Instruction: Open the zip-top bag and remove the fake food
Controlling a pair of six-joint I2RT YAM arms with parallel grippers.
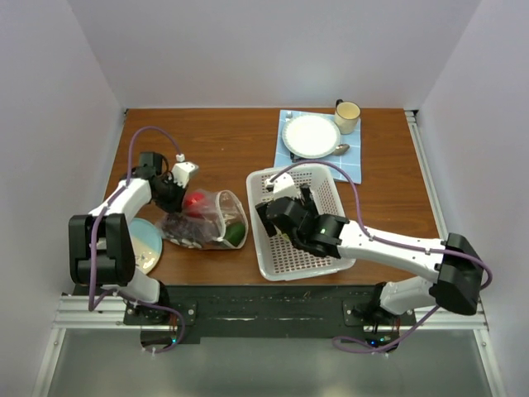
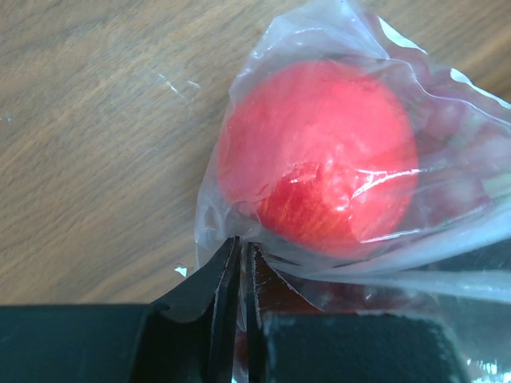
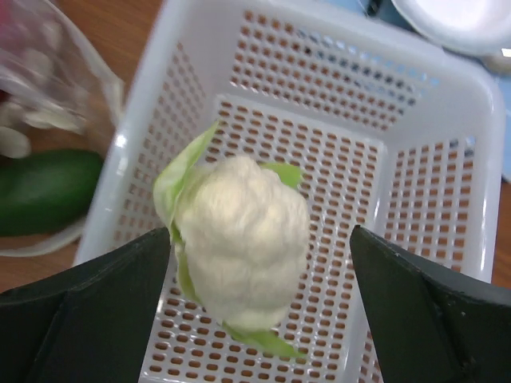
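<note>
Top external view: the zip-top bag (image 1: 202, 222) lies crumpled on the left half of the wooden tabletop (image 1: 223, 141), clear crinkly plastic with pale dots. Inside it are a red ball-like fruit (image 1: 195, 201), dark purplish pieces and, at its right end, a dark green piece (image 1: 236, 233). Just right of the bag stands a white perforated basket (image 1: 322, 178). At the far edge a blue mat (image 1: 285, 149) carries a white plate (image 1: 312, 135), a spoon (image 1: 340, 150) and a cream cup (image 1: 347, 116). A pale round dish (image 1: 147, 244) sits near the left arm's base. Plain white walls close in the tabletop on three sides.

Left wrist view gives what the overhead one cannot: the left gripper (image 2: 242, 263) has its fingers pressed almost together, pinching a fold of the bag's film right beside the red fruit, which bulges glossy under the wrinkled plastic.

Right wrist view looks into the basket. The right gripper (image 3: 259, 311) has its fingers spread wide, and between them, touching neither, is a cream-white toy cauliflower (image 3: 239, 239) with light green leaves. Whether it rests on the basket floor or hangs just above it is hard to tell from this angle. The green piece and the bag's dotted edge show blurred at the left.
</note>
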